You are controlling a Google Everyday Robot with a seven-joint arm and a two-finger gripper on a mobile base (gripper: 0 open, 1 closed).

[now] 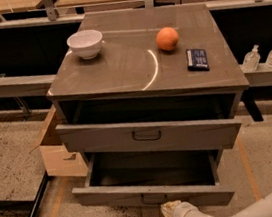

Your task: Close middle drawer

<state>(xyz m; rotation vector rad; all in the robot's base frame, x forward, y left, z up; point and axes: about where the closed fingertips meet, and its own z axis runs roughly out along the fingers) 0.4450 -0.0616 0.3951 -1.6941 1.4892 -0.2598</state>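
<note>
The middle drawer (112, 193) stands open below the top drawer (190, 134). Its dark box is empty and its flat grey front carries a small dark handle (153, 198). My gripper (172, 212) is at the bottom of the view, just below and to the right of that handle, right at the lower edge of the drawer front. Its white arm (251, 210) comes in from the lower right. The lowest drawer is out of view.
The top drawer is pulled out a little. On the cabinet top stand a white bowl (85, 43), an orange (167, 39) and a dark flat packet (197, 59). A cardboard box (56, 154) sits left of the cabinet. Two bottles (252, 59) stand on a ledge at right.
</note>
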